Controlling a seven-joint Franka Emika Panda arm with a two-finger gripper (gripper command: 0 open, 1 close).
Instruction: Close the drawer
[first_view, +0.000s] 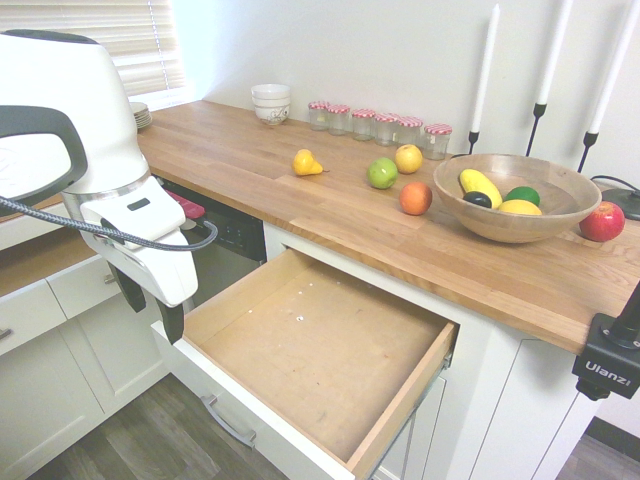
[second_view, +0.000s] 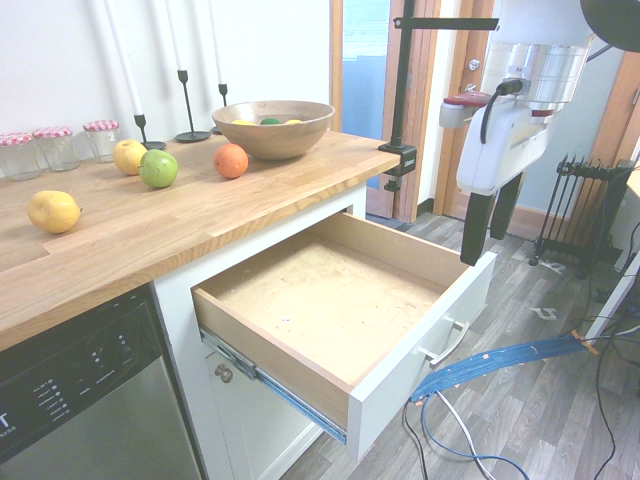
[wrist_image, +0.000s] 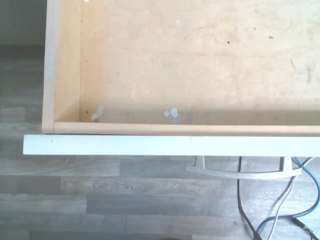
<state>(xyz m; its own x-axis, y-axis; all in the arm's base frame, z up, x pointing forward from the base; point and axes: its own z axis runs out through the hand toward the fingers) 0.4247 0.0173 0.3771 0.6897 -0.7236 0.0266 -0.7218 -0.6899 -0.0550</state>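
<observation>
Meanwhile, the drawer (first_view: 320, 350) stands pulled fully out beneath the wooden worktop (first_view: 300, 195), bare inside, while the tool (second_view: 492, 222) hangs above its white front, fingers parted, holding nothing.

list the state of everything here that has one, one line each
drawer: pulled fully open, nothing stored inside
gripper: open, high above and in front of the drawer's front, holding nothing
jars: lids on
wooden bowl: upright, fruit inside
dishwasher: door shut
</observation>
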